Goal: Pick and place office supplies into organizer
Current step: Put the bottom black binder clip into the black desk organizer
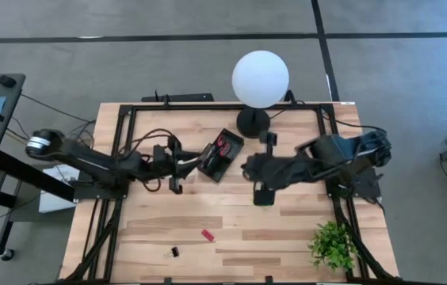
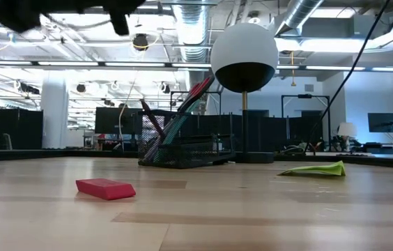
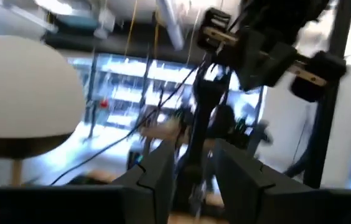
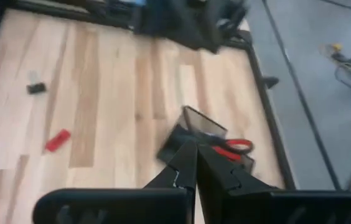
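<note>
Near the front edge | red piece, clip loose | left gripper spread, nearer | right gripper pressed together

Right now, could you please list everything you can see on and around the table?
organizer: one, black, table's middle rear, tilted, holding red-handled scissors and pens
red piece: one, red, front of table
black clip: one, front, left of the red piece
sticky-note pad: one, lime green, flat on the table
globe lamp: one, white with black base, rear edge
plant: one, green, front right corner
left pincer: dark, at the organizer's left side
right pincer: dark, shut, right of the organizer
</note>
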